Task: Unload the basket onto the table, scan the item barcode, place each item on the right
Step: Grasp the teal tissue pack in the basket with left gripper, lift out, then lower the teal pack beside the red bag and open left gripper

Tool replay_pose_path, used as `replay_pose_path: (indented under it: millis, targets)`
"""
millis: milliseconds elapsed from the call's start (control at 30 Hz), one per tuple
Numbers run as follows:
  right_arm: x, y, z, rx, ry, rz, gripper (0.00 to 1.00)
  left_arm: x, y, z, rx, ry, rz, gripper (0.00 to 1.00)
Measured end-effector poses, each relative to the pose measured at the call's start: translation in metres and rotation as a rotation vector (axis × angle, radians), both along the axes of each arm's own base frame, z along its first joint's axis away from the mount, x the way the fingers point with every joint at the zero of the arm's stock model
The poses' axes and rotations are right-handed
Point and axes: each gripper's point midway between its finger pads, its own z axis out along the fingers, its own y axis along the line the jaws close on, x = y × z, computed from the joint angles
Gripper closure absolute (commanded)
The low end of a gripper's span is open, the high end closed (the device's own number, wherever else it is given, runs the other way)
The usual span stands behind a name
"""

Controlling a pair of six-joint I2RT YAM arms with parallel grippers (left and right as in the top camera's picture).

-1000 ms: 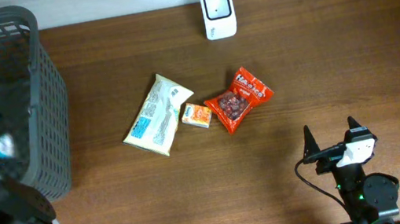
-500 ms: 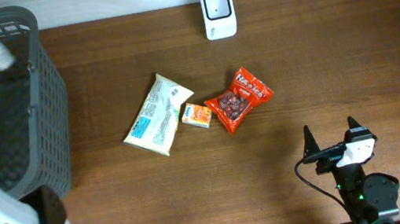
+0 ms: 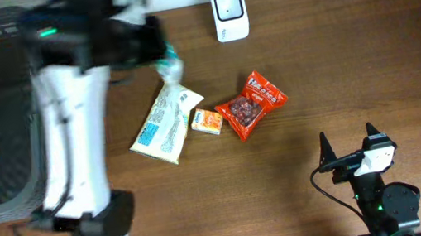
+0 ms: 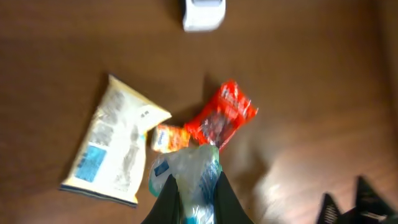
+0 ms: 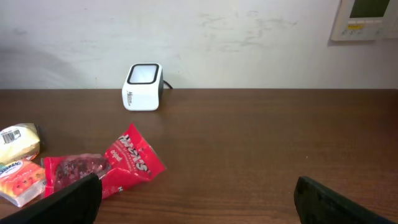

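Finds the right end effector (image 3: 349,141) spread wide at the near tabletop (image 3: 367,44) edge, beyond it a red pouch (image 3: 252,103), orange box (image 3: 207,122) and pale bag (image 3: 165,120) lying together, then the left end effector (image 4: 194,205) pinching a clear crinkled packet (image 4: 186,171) aloft over the bag's far end, and farthest the white scanner (image 3: 229,13).

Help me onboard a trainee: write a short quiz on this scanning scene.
1. True or false: the right gripper has its fingers open and holds nothing.
2. What lies between the cream pouch and the red snack bag? A) small orange box B) a spoon C) a green bottle
3. Fill in: the left gripper is shut on a ____.
Key: 1 true; 2 A; 3 clear plastic packet.
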Motion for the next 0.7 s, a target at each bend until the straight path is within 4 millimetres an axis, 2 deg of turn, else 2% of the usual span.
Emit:
replay_pose_path:
  millis: [67,133,267,333,433,467,500,567,700]
  targets:
    - [0.000,0.000,0.000,0.000,0.000,0.000,0.02,0.004,-0.032,-0.046,0.053,0.067,-0.062,0.97]
    - [0.000,0.000,0.000,0.000,0.000,0.000,0.02,0.012,-0.055,-0.082,0.081,0.091,-0.102,0.95]
    - [0.000,0.000,0.000,0.000,0.000,0.000,0.02,0.013,-0.083,-0.155,0.148,0.157,-0.151,0.90]
    - [0.000,0.000,0.000,0.000,0.000,0.000,0.02,0.013,-0.088,-0.185,0.182,0.186,-0.160,0.82]
    - [0.000,0.000,0.000,0.000,0.000,0.000,0.02,0.013,-0.086,-0.207,0.211,0.205,-0.161,0.52]
    - [0.000,0.000,0.000,0.000,0.000,0.000,0.02,0.012,-0.085,-0.210,0.218,0.210,-0.163,0.35]
    - [0.000,0.000,0.000,0.000,0.000,0.000,0.02,0.012,-0.084,-0.211,0.223,0.207,-0.165,0.24]
    - [0.000,0.000,0.000,0.000,0.000,0.000,0.02,0.016,-0.085,-0.210,0.219,0.193,-0.158,0.09]
    - [0.000,0.000,0.000,0.000,0.000,0.000,0.02,0.017,-0.085,-0.210,0.222,0.188,-0.155,0.06]
